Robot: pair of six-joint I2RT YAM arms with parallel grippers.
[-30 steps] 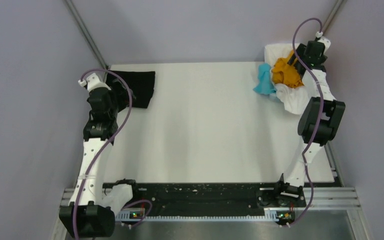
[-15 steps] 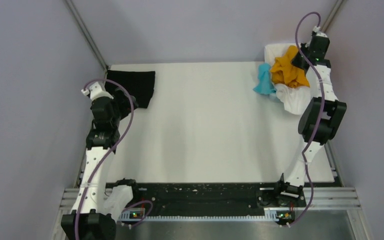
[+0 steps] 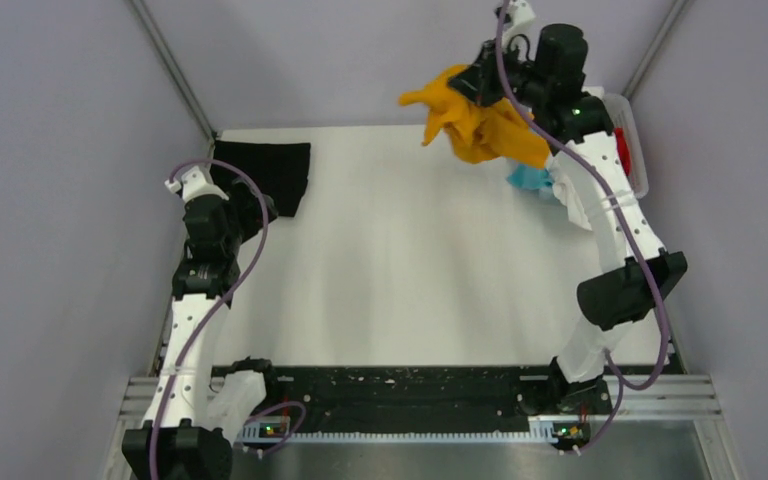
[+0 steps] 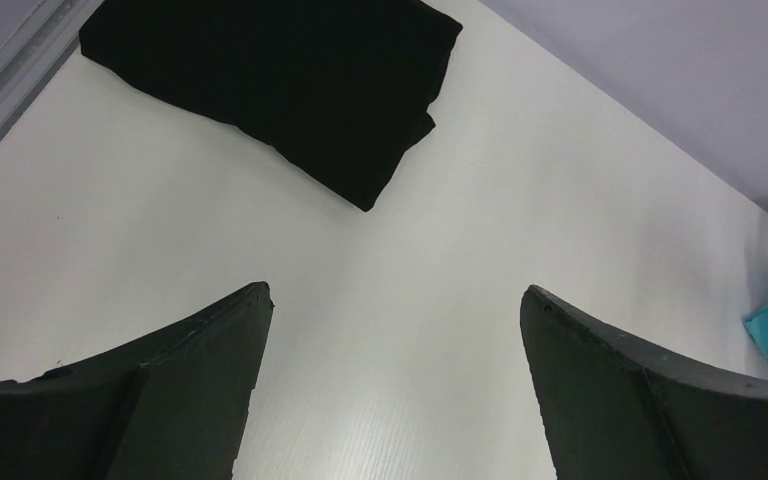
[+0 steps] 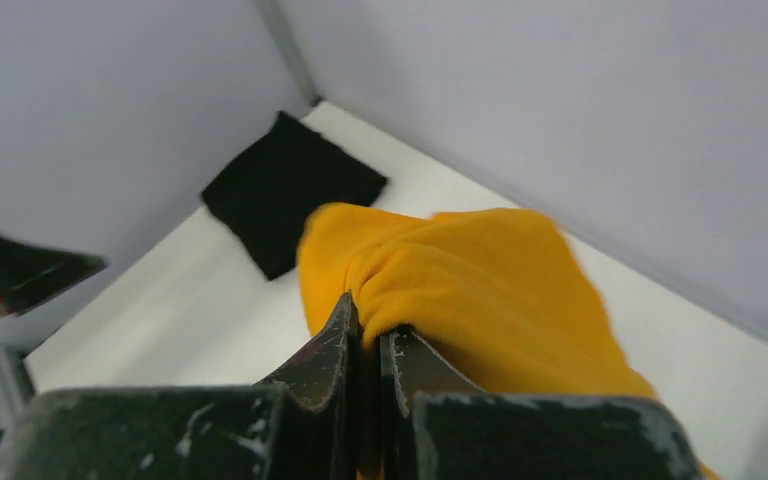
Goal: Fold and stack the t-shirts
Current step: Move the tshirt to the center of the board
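My right gripper (image 3: 482, 82) is shut on a bunch of the mustard-orange t-shirt (image 3: 475, 122), which hangs in the air over the table's far right. In the right wrist view the orange cloth (image 5: 480, 280) is pinched between the closed fingertips of that gripper (image 5: 370, 322). A folded black t-shirt (image 3: 272, 170) lies flat at the far left corner. My left gripper (image 4: 395, 300) stands open just short of the black t-shirt (image 4: 270, 80), nothing between its fingers. A teal t-shirt (image 3: 530, 178) and a red one (image 3: 623, 150) show behind the right arm.
A white basket (image 3: 641, 150) stands at the table's far right edge and holds the red cloth. The white table (image 3: 400, 280) is walled by grey panels at the back and sides. A dark rail (image 3: 400, 385) with both arm bases runs along the near edge.
The right gripper closed on the orange t-shirt in the pile and swung it up and to the left, off the other cloths. The left arm drew back slightly from the black t-shirt.
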